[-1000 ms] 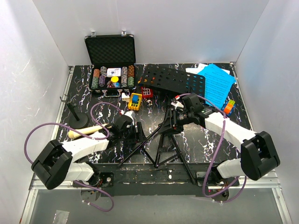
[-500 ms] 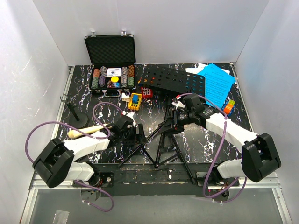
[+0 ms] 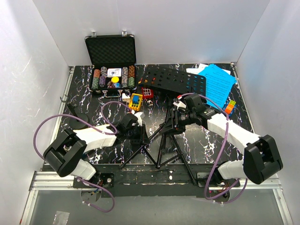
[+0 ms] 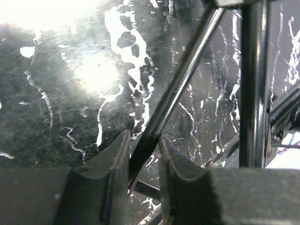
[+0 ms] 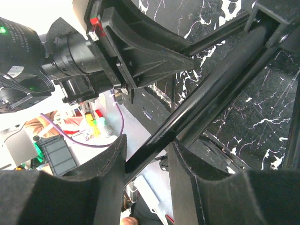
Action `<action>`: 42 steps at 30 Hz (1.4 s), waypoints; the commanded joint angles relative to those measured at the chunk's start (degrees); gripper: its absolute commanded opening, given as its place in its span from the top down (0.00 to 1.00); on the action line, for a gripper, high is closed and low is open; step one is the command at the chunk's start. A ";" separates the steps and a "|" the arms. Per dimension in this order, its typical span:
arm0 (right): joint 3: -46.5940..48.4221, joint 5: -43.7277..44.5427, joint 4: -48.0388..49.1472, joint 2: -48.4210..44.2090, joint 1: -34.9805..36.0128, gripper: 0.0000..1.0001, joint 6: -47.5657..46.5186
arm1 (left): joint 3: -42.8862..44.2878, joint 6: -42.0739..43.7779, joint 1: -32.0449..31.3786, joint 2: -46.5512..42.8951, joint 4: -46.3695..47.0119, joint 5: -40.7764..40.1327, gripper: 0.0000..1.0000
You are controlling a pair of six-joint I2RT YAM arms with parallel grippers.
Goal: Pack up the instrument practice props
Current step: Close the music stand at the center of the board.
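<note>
Music stand (image 3: 174,82) stretches across the middle of the table (image 3: 197,143), its perforated desk toward the far side and its tripod legs spread toward the near edge. Left gripper (image 4: 143,164): fingers pressed onto one thin tripod leg (image 4: 173,89). Right gripper (image 5: 147,159): fingers clamped on the thicker shaft (image 5: 220,89). Blue sheet-music pages (image 3: 219,79) lie far right, just beside the desk.

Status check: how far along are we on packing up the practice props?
Nothing looks packed yet. The music stand stands with legs spread; the right gripper is shut on its pole and the left gripper is clamped on one tripod leg, so folding seems in hand. Left: the blue sheet pages far right and the small mic stand at left.
</note>
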 commanded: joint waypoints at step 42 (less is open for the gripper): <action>17.53 10.22 -20.30 -11.86 -3.85 0.11 -13.21 | 6.03 -1.95 0.23 -17.19 12.05 2.59 1.00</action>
